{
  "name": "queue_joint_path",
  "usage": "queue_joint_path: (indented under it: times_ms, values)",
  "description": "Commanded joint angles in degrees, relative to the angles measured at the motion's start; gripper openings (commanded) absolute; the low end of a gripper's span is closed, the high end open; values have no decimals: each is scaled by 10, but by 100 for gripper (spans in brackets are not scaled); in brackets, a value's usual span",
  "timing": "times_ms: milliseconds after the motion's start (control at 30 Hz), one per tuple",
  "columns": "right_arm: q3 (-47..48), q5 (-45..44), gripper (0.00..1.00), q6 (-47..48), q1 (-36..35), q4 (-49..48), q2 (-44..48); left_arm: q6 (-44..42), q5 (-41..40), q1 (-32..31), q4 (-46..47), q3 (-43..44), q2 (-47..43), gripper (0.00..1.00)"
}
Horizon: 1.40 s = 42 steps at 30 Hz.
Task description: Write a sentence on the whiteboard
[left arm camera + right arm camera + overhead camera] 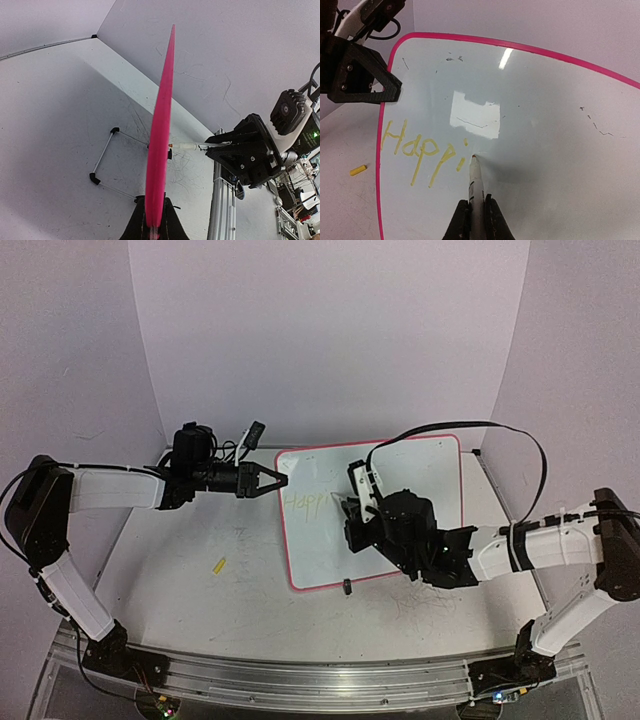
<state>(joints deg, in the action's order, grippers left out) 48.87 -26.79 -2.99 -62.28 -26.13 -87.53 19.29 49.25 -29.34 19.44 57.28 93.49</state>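
The whiteboard (425,480), white with a pink rim, stands propped mid-table. My left gripper (276,480) is shut on its left edge. In the left wrist view the rim (161,130) runs edge-on up from my left gripper (155,226). The sentence (306,501) reads "Happi" in faint yellow, upper left on the board. My right gripper (352,508) is shut on a white marker (476,187), whose tip touches the board (555,130) just right of the yellow letters (417,147). The right gripper (476,220) holds the marker's barrel. From the left wrist, the marker (189,146) meets the board's face.
A small yellow cap (218,565) lies on the table left of the board. One black clip foot (346,587) sits at the board's near edge. A wire stand (106,161) props the board from behind. Lavender walls close the back and sides.
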Motion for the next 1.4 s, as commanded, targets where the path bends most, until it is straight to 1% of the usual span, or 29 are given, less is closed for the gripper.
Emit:
queue_joint_path:
  times_ms: [0, 233, 700, 1067, 1367]
  values:
    - [30, -10, 0, 9, 5, -25, -5, -14, -28, 1, -27, 5, -21, 0]
    - [25, -7, 0, 4, 8, -25, -14, -13, -26, 1, -27, 5, -22, 0]
    - [-3, -2, 0, -31, 6, 11, -2, -14, -25, 1, -27, 5, -21, 0]
    - [-22, 6, 0, -48, -3, 13, -1, -14, -27, 0, -26, 5, -20, 0]
    - [-4, -9, 0, -35, -2, -1, -3, -13, -26, 1, -27, 6, -19, 0]
